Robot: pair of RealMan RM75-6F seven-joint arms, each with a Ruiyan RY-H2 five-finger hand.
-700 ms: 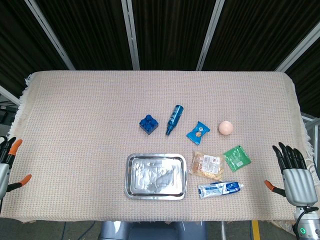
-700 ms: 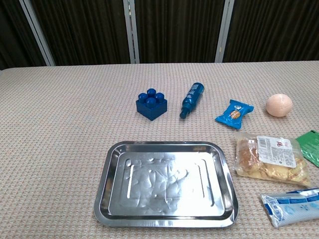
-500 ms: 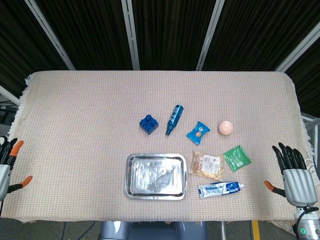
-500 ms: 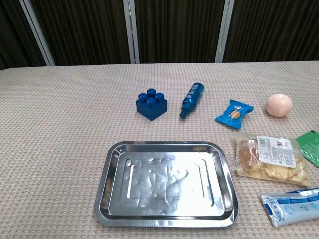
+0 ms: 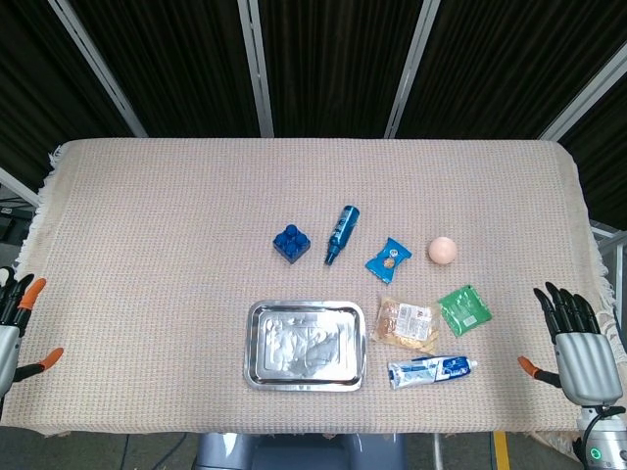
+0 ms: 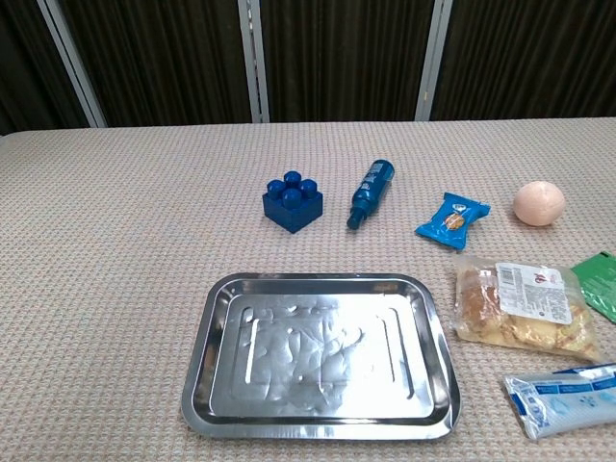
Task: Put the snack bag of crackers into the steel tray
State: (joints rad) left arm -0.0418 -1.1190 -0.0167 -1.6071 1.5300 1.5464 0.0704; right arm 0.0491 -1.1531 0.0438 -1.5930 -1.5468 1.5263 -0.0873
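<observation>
The clear snack bag of crackers (image 5: pixel 407 324) (image 6: pixel 520 305) lies flat on the cloth just right of the steel tray (image 5: pixel 259 357) (image 6: pixel 430 300), which holds nothing. My right hand (image 5: pixel 575 345) hangs at the table's right edge, fingers spread and empty, well right of the bag. Low at the left edge is my left hand (image 5: pixel 12 326), only partly in the head view, fingers apart and holding nothing. The chest view shows neither hand.
A blue toy block (image 5: pixel 291 242), a blue bottle (image 5: pixel 340 233), a small blue packet (image 5: pixel 388 258) and a peach ball (image 5: pixel 443 251) lie behind the tray. A green sachet (image 5: pixel 464 309) and a white-blue tube (image 5: pixel 431 370) sit close beside the crackers.
Both hands have stayed where they were in the head view. The objects on the table have not moved.
</observation>
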